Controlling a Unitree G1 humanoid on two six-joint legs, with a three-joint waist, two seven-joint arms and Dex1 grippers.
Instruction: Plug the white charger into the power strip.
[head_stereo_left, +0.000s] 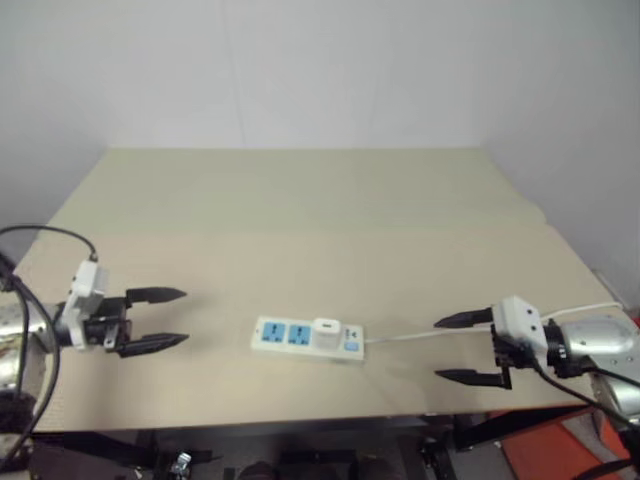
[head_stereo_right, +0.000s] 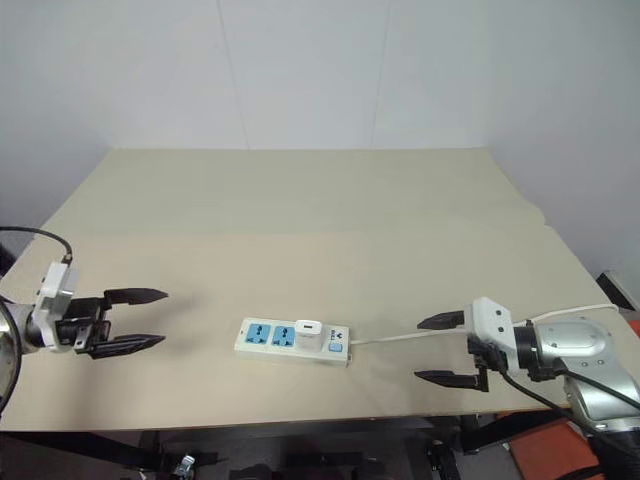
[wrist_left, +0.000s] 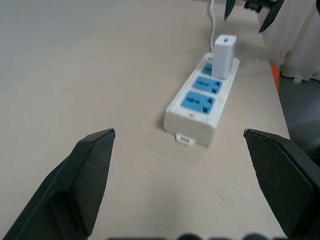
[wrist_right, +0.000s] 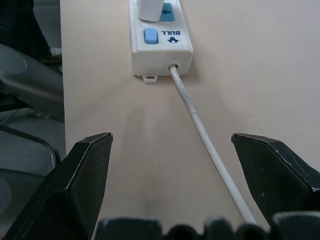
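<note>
We see the white charger (head_stereo_left: 326, 333) standing upright in the power strip (head_stereo_left: 306, 339), in the socket nearest the blue switch (wrist_right: 150, 36). The strip lies flat near the front edge of the tan table (head_stereo_left: 300, 210). Our left gripper (head_stereo_left: 157, 320) and right gripper (head_stereo_left: 464, 348) hang on either side, well apart from it, fingers spread wide and holding nothing. The thin white cord (wrist_right: 205, 142) runs toward the right gripper.

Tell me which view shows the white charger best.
The left wrist view: the white charger stands upright in the power strip, in the socket nearest the cord. The eye views show it from above; the right wrist view shows just its base.
</note>
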